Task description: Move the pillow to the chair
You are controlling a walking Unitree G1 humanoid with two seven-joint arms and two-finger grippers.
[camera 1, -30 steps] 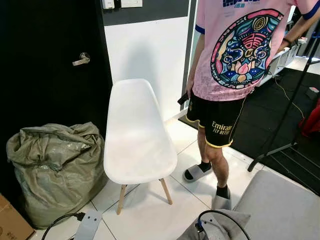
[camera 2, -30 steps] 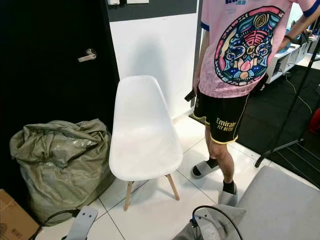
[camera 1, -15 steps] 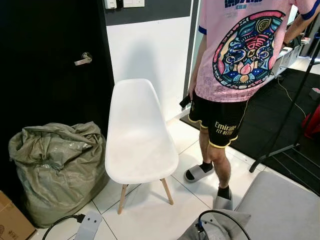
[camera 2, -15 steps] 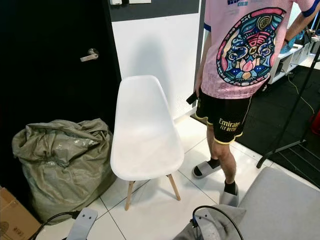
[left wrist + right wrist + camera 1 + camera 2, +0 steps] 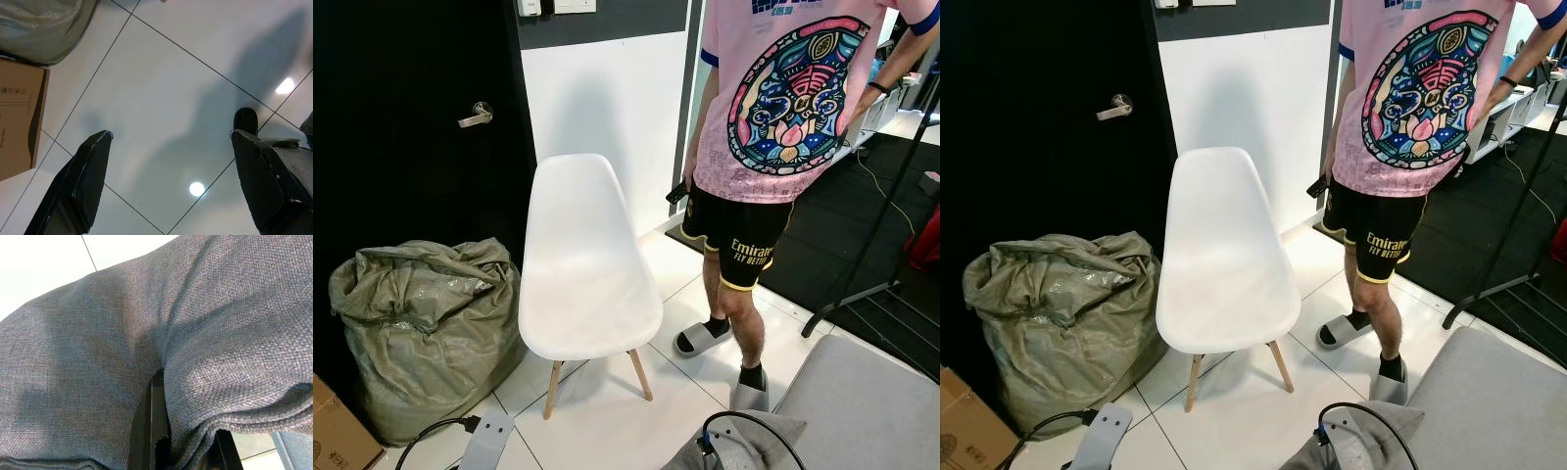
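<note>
A white shell chair [image 5: 588,279] on wooden legs stands in the middle of the tiled floor, its seat bare. The grey fabric pillow [image 5: 865,403] hangs low at the right, in front of me. In the right wrist view my right gripper [image 5: 187,443] is shut on a fold of the pillow [image 5: 112,352], with cloth bunched over its fingers [image 5: 152,431]. My right wrist [image 5: 727,448] shows at the bottom edge, right of the chair. In the left wrist view my left gripper [image 5: 171,134] hangs open over bare tiles, holding nothing.
A person in a pink shirt [image 5: 783,108] stands just right of the chair, feet in slippers [image 5: 700,338]. A stuffed green sack [image 5: 421,323] sits left of the chair, with a cardboard box [image 5: 335,436] beside it. A black door [image 5: 411,117] and a stand's legs [image 5: 871,284] flank the scene.
The view has drifted a little. The person has shifted slightly on the spot. The pillow stays in my right gripper, and the left arm has not moved.
</note>
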